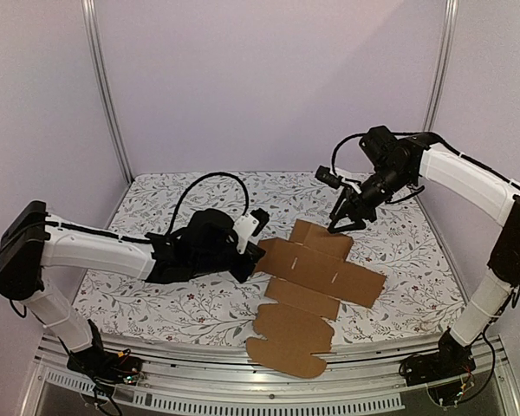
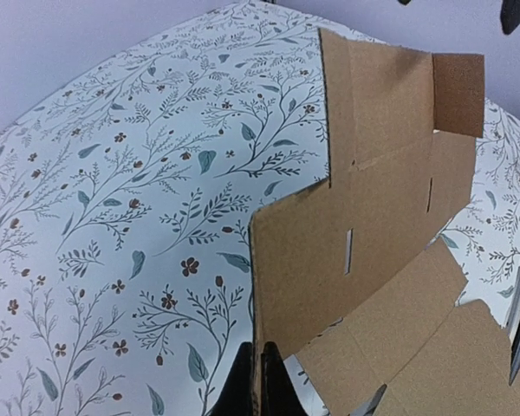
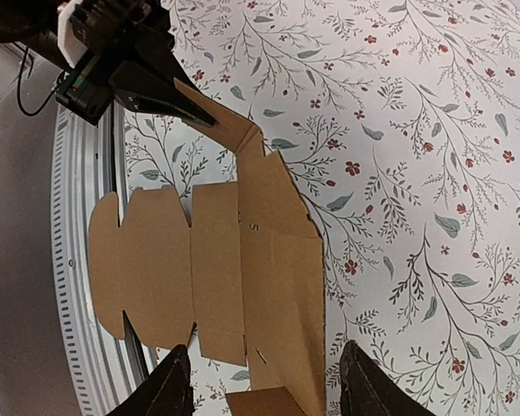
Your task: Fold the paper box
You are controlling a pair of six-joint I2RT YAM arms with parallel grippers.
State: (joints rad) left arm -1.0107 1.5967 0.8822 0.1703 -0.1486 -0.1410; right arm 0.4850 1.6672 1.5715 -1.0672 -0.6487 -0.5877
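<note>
Pinching the box (image 1: 316, 276) by its left edge, your left gripper (image 1: 250, 253) is clamped shut there, probably to hold that end up off the cloth (image 1: 156, 208). Your right gripper (image 1: 347, 222) hangs spread and empty above the far flap, seemingly placed to fold it.

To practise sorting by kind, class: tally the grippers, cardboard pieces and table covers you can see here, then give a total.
Grippers: 2 (left gripper, right gripper)
Cardboard pieces: 1 (paper box, lying unfolded)
Table covers: 1 (floral table cover)
Total: 4
</note>
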